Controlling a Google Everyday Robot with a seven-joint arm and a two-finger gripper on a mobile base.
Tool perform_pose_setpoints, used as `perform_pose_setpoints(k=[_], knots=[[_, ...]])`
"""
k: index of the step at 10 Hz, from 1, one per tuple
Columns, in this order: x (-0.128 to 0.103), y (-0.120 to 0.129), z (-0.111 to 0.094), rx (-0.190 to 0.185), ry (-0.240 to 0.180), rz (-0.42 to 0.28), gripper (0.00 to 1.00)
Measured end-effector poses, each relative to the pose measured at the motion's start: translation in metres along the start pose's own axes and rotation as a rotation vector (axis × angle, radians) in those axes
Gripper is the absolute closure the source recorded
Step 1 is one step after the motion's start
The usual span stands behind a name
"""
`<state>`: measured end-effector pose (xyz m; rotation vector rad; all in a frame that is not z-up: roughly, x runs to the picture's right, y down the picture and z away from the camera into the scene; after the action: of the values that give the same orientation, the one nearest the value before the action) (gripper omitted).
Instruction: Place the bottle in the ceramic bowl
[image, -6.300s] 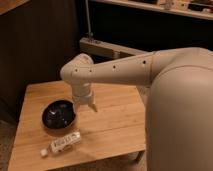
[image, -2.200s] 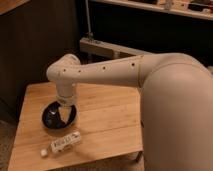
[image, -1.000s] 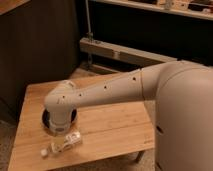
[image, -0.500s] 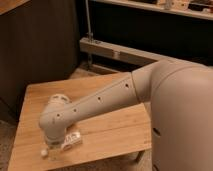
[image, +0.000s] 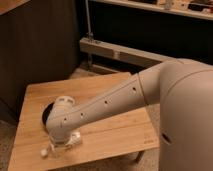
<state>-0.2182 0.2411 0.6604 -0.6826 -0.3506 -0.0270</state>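
Observation:
The bottle (image: 74, 139) lies on its side near the front left of the wooden table (image: 112, 134). Its white cap (image: 44, 151) points left. My gripper (image: 60, 144) hangs below the white wrist (image: 63, 119), right over the middle of the bottle and covering part of it. The ceramic bowl (image: 46, 116) shows only as a dark sliver behind the wrist, just beyond the bottle. The rest of the bowl is hidden by the arm.
My white arm (image: 130, 97) reaches across the table from the right, where my large body (image: 190, 120) stands close to the table's right edge. A dark cabinet (image: 35, 45) and a grey metal rail (image: 125, 52) stand behind the table.
The arm has swung from right of the bowl forward and down to the left. The gripper now sits low over the bottle. The bottle has not visibly moved.

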Motion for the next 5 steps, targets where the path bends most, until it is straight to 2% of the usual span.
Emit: perform_pose_setpoints(k=[5], knots=[[-0.0031,0.0012,0.0005,-0.004,-0.003,-0.006,0.35]])
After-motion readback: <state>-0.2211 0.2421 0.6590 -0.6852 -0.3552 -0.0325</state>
